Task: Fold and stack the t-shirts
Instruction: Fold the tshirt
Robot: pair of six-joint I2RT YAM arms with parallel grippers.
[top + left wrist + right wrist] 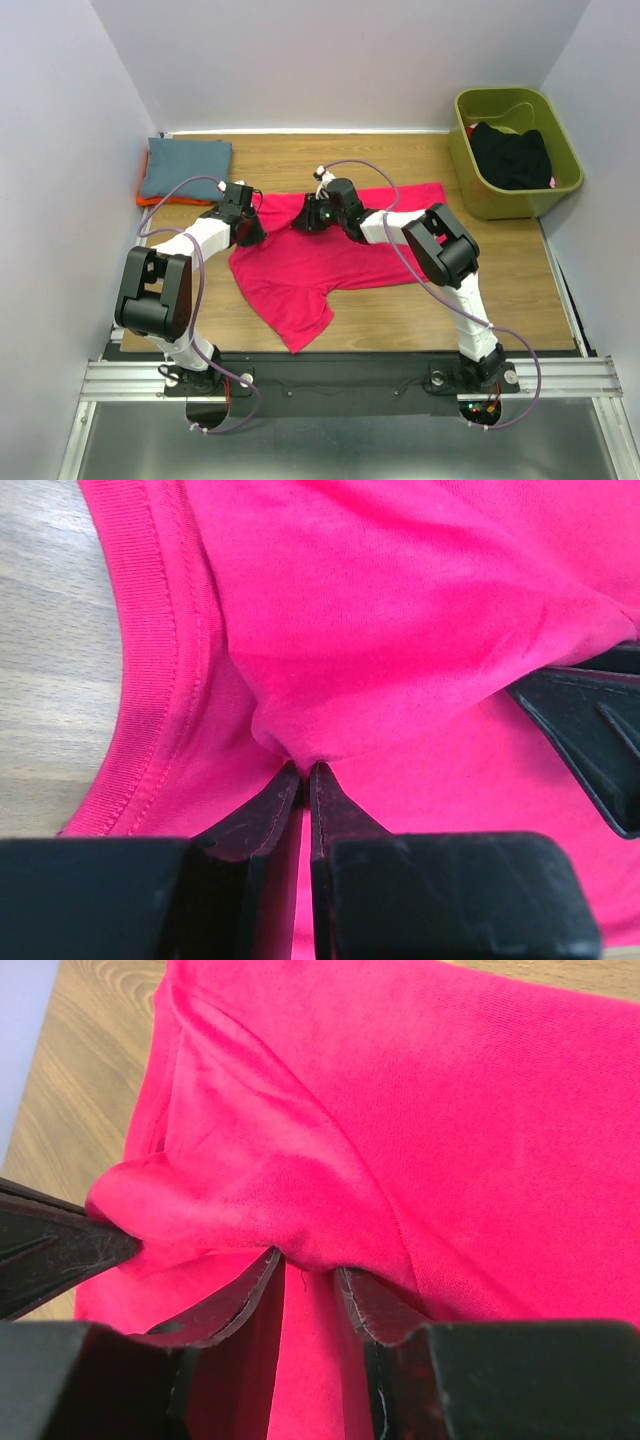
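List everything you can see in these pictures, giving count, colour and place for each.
pink t-shirt: one, magenta-pink, spread rumpled mid-table
blue-grey shirt: one, slate, folded, far left corner
orange shirt: one, orange, edge showing under the blue-grey shirt
black garment: one, black, inside the bin
bin: one, olive-green, far right corner
table: one, light wood
left arm: one, white and black, jaws shut on the pink t-shirt near its collar
right arm: one, white and black, jaws closing on the pink t-shirt
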